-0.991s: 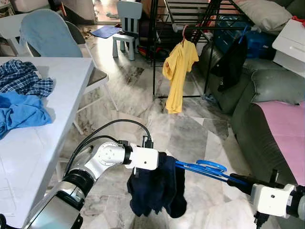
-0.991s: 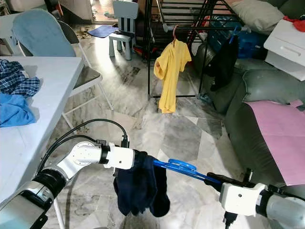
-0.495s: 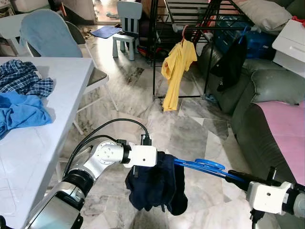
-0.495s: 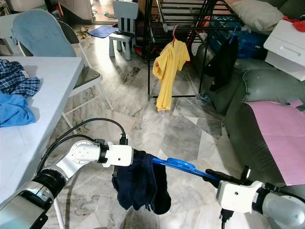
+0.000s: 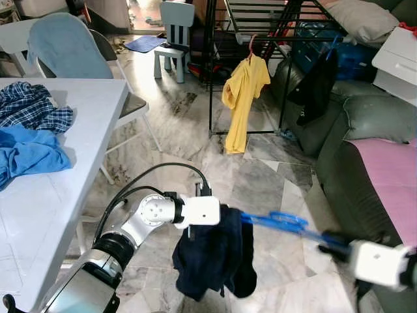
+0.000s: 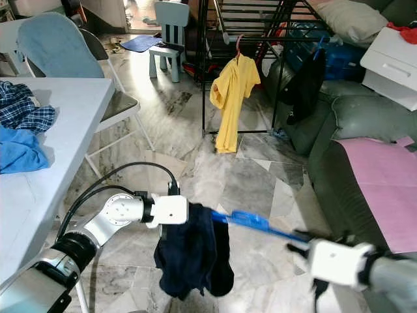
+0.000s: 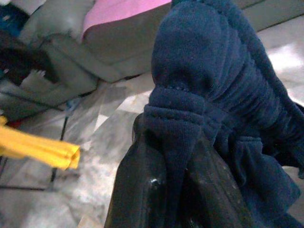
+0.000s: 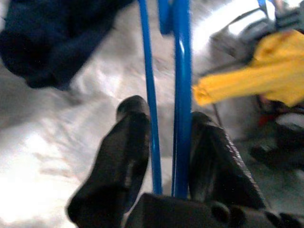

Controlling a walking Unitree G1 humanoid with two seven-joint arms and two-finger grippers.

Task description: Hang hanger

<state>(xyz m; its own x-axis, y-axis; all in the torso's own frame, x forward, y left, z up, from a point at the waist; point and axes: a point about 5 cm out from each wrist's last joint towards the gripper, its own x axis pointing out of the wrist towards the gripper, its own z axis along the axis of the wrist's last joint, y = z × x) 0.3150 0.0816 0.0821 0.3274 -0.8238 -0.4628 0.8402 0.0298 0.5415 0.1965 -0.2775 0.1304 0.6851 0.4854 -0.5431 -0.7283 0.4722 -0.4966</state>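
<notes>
Blue hanger (image 5: 277, 222) sits low centre-right of the head view, level above the marble floor (image 5: 260, 182), spanning the two grippers. Navy garment (image 5: 215, 261) bunched on its left end, hanging down.

Left gripper (image 7: 175, 156): jaws closed on the navy garment, cloth pinched between the black fingers (image 7: 137, 190).

Right gripper (image 8: 166, 142): jaws closed narrow around the hanger's two blue bars (right arm blurred in the head views).

Drying rack (image 5: 260, 39) at upper centre, well apart from the hanger; yellow shirt (image 5: 244, 98) hangs on it. Table (image 5: 58, 176) at left carries blue cloth (image 5: 29, 153) and plaid shirt (image 5: 32, 107). Sofa (image 5: 365, 150) at right.
</notes>
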